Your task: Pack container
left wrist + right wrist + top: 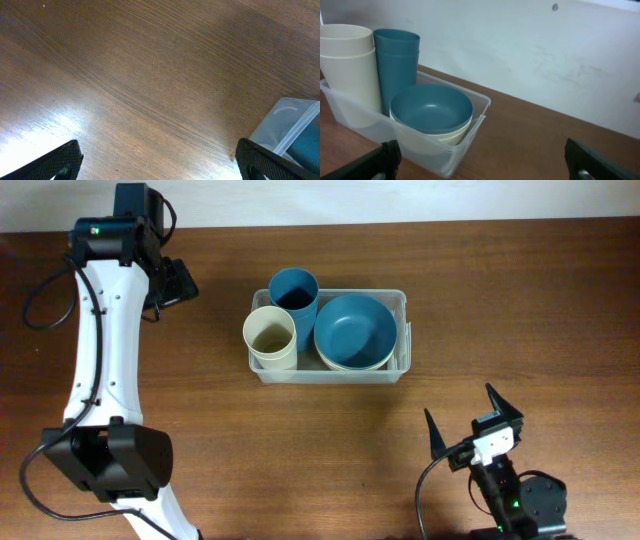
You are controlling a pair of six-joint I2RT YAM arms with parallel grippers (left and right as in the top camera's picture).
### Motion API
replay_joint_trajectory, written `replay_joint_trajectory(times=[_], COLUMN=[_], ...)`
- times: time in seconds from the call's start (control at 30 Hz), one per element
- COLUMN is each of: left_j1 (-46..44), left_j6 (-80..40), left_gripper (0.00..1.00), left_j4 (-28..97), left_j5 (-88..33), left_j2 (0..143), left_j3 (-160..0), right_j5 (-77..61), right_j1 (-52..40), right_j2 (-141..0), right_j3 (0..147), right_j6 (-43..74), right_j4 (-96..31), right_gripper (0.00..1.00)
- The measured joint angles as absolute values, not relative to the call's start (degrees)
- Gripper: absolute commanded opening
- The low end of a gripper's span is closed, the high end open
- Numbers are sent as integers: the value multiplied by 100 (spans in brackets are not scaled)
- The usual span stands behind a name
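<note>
Nearest me, the right gripper is spread wide and empty, clear and moving slowly. Mid-table, the container holds cups and nested bowls, stacked to save room. Left of it, the left gripper gapes over bare table, grasping nothing.

One container; two bowls; two cup stacks.
</note>
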State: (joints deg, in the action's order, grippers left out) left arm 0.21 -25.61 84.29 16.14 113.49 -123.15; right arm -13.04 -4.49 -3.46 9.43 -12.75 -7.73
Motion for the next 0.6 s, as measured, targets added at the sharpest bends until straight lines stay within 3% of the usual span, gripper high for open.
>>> replay_joint_trajectory(times=[0.6], left_j1=[19], left_j6=[-2561], left_gripper=[100], left_j4=[8431], left_j5=[1614], left_j2=[11349], left_j3=[-12315], right_j5=[-1225], right_j1=[134], right_j2=[-89], right_j3=[351], right_j6=[-1374], right_j4=[-78], right_gripper=[99])
